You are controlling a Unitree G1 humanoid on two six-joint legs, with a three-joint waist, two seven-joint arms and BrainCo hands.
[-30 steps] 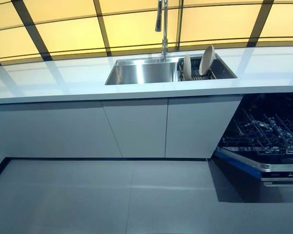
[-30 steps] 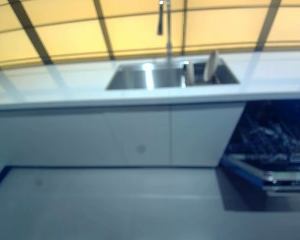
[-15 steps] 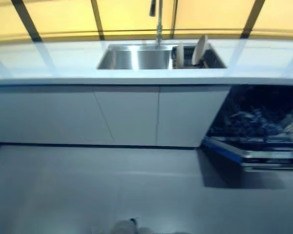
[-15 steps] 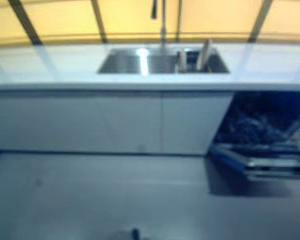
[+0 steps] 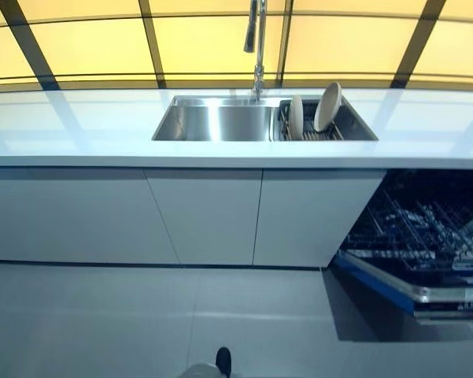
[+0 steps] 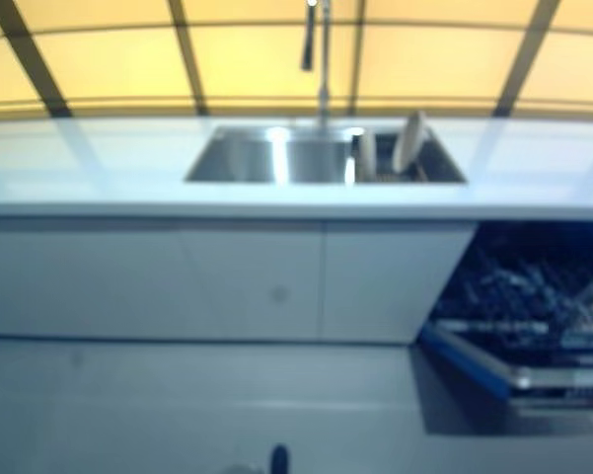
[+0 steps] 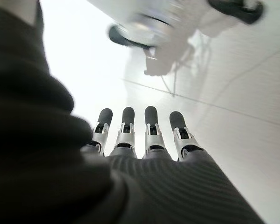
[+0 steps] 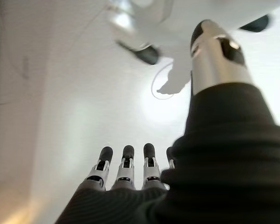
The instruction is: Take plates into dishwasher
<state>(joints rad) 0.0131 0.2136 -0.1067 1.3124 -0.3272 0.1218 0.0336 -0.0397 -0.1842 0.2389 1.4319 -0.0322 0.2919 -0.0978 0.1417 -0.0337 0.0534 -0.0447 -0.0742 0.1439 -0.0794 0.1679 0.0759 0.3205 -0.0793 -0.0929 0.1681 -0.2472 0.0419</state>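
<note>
plates (image 6: 393, 146) in sink (image 6: 266, 158), dishwasher (image 6: 533, 316) open

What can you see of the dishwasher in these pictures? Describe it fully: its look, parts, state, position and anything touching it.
The dishwasher sits under the white countertop, to the right of the pale cabinet doors. Its door is open, folded down toward the grey floor, with a blue-looking edge and a silvery front strip. Inside, a dark wire rack of upright prongs shows; its contents are too unclear to name. No hand touches it. The plates stand in the sink's rack above.
</note>
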